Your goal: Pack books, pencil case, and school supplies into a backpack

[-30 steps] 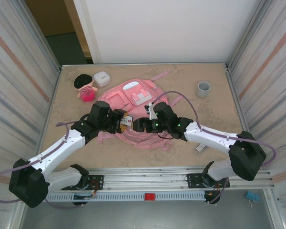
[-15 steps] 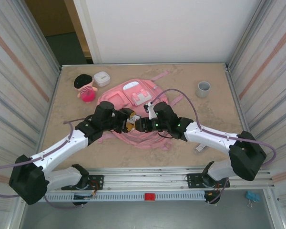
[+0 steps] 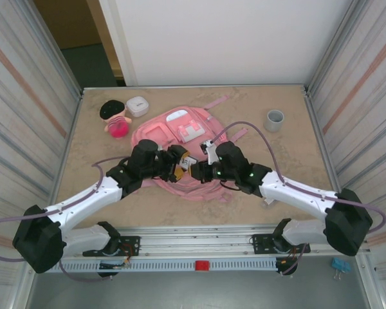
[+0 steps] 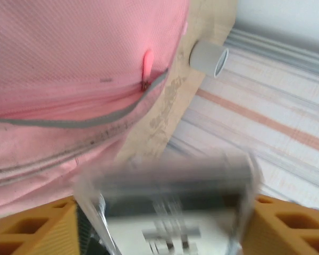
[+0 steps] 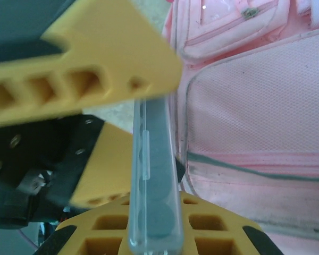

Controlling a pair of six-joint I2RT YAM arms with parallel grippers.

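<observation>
A: Starting on the left: a black-haired pink doll (image 3: 116, 120) and a small rounded white box (image 3: 137, 106) sit on the counter (image 3: 296, 154), well off to the left claw's outer side and farther out than it.

B: And the left claw (image 3: 180, 161) itself?

A: It's over the pink backpack (image 3: 156, 134), near the middle. Its yellow fingers (image 4: 32, 228) are spread wide, and a clear plastic case is between them. It's thin and dark, with a clear cover and a pale label, though the left wrist view is blurred.

B: So it's gripped across its width?

A: Not any more, the left claw is opening to let it go. Beyond the claw there's pink mesh and a grey zip line.

B: Move right.

A: The right claw (image 3: 194, 169) is nose to nose with the left one, just beside it, over the same backpack. From the right wrist the case shows edge-on, and that claw's own fingers (image 5: 212, 228) are drawn nearly together, one on each face.

B: Both have it?

A: The right claw holds the case and the left one is letting it go, over the backpack. I can't tell whether it touches the fabric. The front pockets lie just beyond the claws.

B: Farther right?

A: A grey cup (image 3: 275, 120) stands upright on the counter, well apart from the right claw, beyond it and to its outer side.
</observation>
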